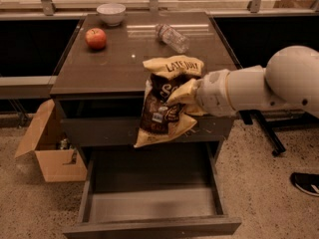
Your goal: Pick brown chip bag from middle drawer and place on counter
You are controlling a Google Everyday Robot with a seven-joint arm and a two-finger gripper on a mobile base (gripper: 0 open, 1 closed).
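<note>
Since the chip bag (167,103) hangs in the air above the open drawer (149,203), clamped in the pincer (191,96) just off the table's (114,68) front edge, the lift is done; setting it on the table remains.

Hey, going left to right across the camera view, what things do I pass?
Cardboard box → apple → brown chip bag → pincer, clamped on the bag's right side → shoe.
</note>
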